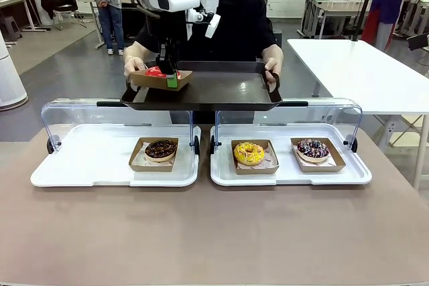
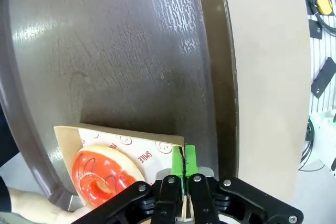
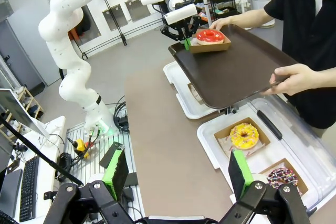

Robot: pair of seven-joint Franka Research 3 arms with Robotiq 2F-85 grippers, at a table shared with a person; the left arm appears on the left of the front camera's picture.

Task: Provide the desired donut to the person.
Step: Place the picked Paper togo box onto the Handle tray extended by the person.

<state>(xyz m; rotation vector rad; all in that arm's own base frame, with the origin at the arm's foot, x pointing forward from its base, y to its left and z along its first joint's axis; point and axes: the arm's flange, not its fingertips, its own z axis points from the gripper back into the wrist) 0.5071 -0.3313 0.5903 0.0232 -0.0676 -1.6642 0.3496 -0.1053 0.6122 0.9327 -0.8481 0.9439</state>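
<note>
Red donut (image 2: pixel 102 174), "SMILE"-printed liner (image 2: pixel 139 148), cardboard tray (image 2: pixel 65 136)

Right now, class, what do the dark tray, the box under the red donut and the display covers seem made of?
Dark tray: probably moulded plastic; pebbled surface, soft sheen. Box: brown cardboard, matte, with a thin raw edge and printed paper liner. Display covers: clear plastic, perhaps acrylic; glossy, see-through.
</note>
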